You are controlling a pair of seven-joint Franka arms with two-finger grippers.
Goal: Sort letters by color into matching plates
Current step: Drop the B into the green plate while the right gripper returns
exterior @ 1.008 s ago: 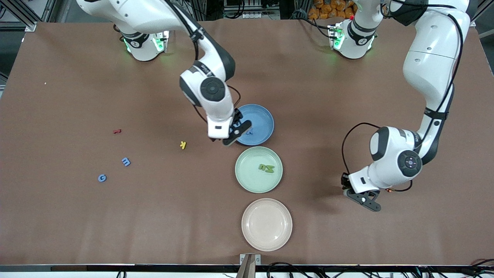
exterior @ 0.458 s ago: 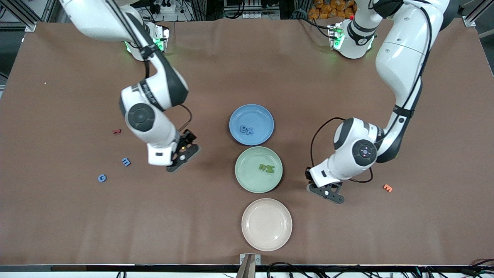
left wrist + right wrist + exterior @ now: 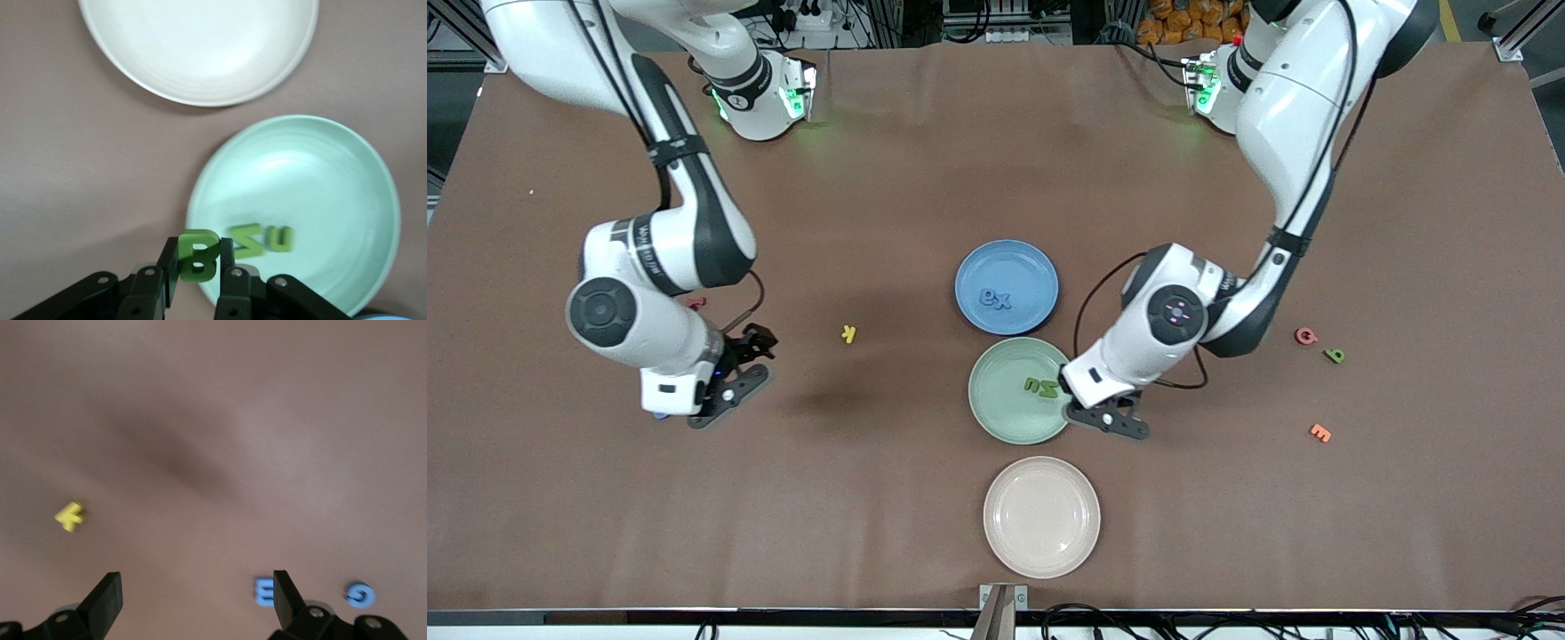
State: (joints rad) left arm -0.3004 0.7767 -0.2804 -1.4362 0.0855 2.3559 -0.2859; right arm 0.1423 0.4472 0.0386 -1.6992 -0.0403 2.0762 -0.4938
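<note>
- Here, your left gripper [image 3: 1110,418] hung over the rim of the mint green plate [image 3: 996,412] at the edge toward the left arm's end, its fingers [image 3: 168,267] clamped on a green letter B [image 3: 196,255].
- You had two green letters [image 3: 1042,386] lying together in that plate already.
- Your blue plate [image 3: 1032,267], farther from the front camera, held two blue letters [image 3: 994,298]; the beige plate [image 3: 1040,516], nearest the camera, held none.
- Your right gripper [image 3: 727,391] hovered with its jaws spread wide and nothing between them, over the table toward the right arm's end, just beside a blue letter E [image 3: 264,592] and a blue letter G [image 3: 361,595].
- A yellow letter K [image 3: 849,334] lay between that gripper and the blue plate, and a red letter [image 3: 696,302] peeked out beside the right arm.
- Toward the left arm's end you had a pink letter [image 3: 1305,336], a green letter [image 3: 1334,356] just beside it, and an orange letter [image 3: 1320,433] nearer the camera.
</note>
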